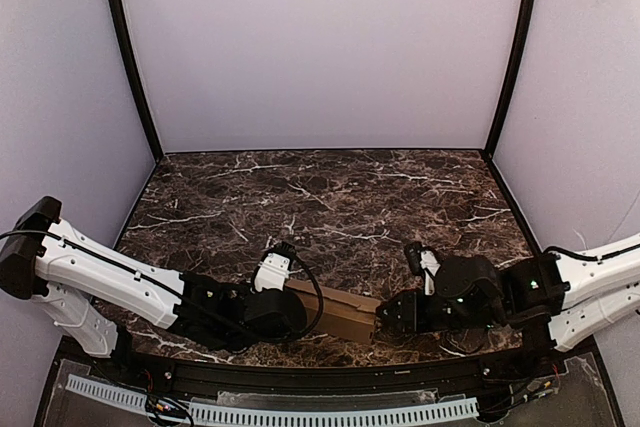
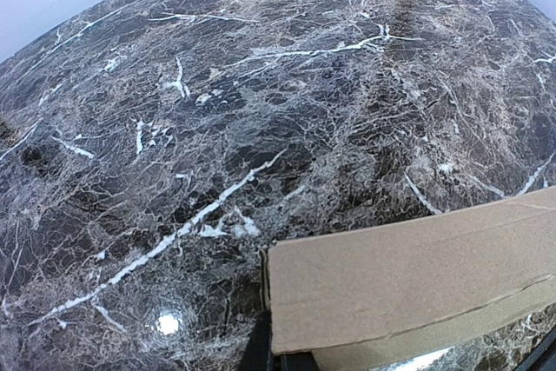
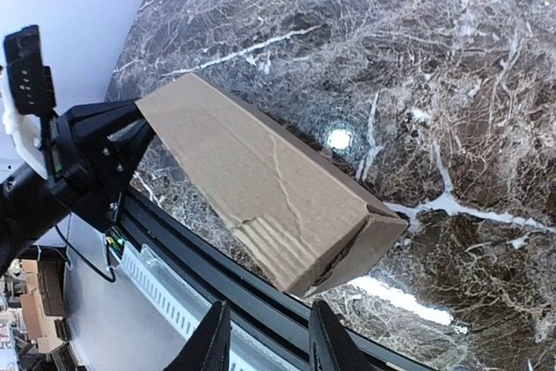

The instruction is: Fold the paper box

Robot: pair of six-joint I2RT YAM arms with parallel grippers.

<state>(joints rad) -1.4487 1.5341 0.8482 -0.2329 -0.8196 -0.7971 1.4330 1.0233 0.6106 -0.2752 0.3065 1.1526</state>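
The paper box (image 1: 335,312) is a slim brown carton, folded into shape, near the table's front edge between my two grippers. My left gripper (image 1: 285,312) is shut on its left end and holds it tilted a little above the marble. In the left wrist view the box (image 2: 408,275) fills the lower right, with one dark finger (image 2: 259,349) under its corner. In the right wrist view the box (image 3: 261,188) points its closed end at my right gripper (image 3: 268,345). That gripper is open and empty, its fingertips just short of the box end, and it also shows in the top view (image 1: 385,319).
The dark marble table (image 1: 330,207) has purple walls on three sides. A black rail (image 3: 226,284) and a white ribbed cable strip (image 1: 300,412) run along the near edge, just below the box.
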